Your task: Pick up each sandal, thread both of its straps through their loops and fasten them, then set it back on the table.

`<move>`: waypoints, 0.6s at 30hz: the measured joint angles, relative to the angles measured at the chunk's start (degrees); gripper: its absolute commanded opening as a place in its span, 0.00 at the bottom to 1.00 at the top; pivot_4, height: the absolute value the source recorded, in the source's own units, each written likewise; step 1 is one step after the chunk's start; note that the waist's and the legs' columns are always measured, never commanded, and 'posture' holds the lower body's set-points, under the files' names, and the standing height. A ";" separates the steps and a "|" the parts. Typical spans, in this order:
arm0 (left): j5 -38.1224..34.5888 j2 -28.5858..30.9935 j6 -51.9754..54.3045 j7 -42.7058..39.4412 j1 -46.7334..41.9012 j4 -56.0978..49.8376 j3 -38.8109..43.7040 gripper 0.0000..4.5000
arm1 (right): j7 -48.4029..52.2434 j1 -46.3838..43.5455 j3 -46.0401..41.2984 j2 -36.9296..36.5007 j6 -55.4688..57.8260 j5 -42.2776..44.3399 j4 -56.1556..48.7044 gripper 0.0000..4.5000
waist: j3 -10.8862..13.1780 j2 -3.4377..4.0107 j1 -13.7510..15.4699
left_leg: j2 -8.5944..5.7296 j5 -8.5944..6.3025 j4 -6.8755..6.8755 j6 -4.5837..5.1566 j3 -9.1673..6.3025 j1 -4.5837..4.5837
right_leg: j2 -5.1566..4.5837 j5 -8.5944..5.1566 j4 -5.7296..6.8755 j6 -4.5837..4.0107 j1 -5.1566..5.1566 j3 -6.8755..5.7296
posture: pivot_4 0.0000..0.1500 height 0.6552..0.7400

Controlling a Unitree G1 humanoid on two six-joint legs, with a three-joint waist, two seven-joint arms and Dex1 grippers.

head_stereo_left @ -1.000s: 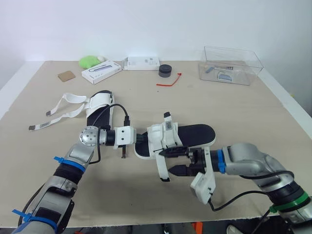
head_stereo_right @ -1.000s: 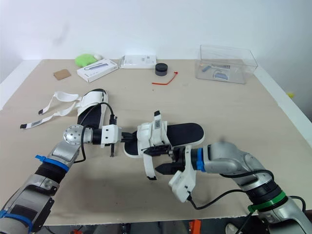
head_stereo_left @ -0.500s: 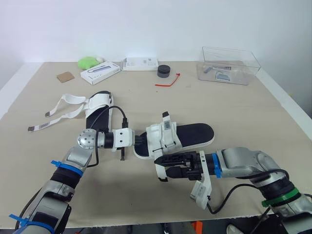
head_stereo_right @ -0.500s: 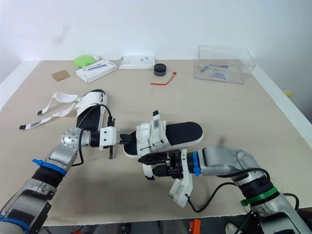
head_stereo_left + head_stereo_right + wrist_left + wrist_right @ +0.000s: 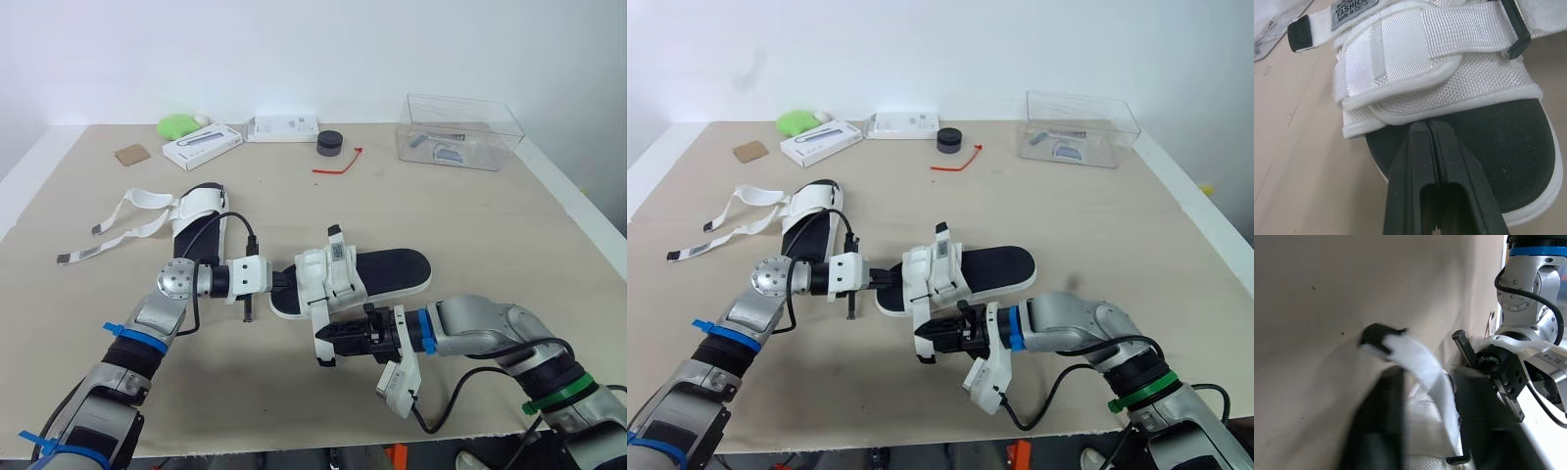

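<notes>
A black-soled sandal [image 5: 387,269] with white straps lies mid-table. My left gripper [image 5: 284,279] is shut, its tips [image 5: 1427,126] resting on the black footbed at the toe, just under the white upper. One loose white strap with a black tip [image 5: 1418,367] hangs off the sandal's near side. My right gripper [image 5: 331,339] comes in from the right and is closing on that strap, one finger [image 5: 1378,431] on each side of it. The second sandal [image 5: 201,220] lies at the left, its two straps [image 5: 122,220] spread loose across the table.
At the back stand a clear plastic box [image 5: 460,132], a black round object [image 5: 331,143], a red tie [image 5: 338,163], two white boxes [image 5: 203,144] [image 5: 284,127], a green object [image 5: 179,123] and a brown card [image 5: 132,154]. The table's front edge runs close below both arms.
My right gripper has moved left to the hanging strap and its fingers are coming together on it. The left gripper stays shut at the sandal's toe.
</notes>
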 measured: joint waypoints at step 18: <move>0.60 -0.43 -0.80 0.40 -1.28 2.71 -0.04 0.00 | 13.39 0.50 -0.68 5.06 68.89 52.63 -12.22 0.01 | 0.00 -0.01 0.01 | 0.14 0.20 0.15 0.22 -0.02 0.08 | 0.04 0.31 0.02 -0.30 0.07 -0.08 | 1.00 1.00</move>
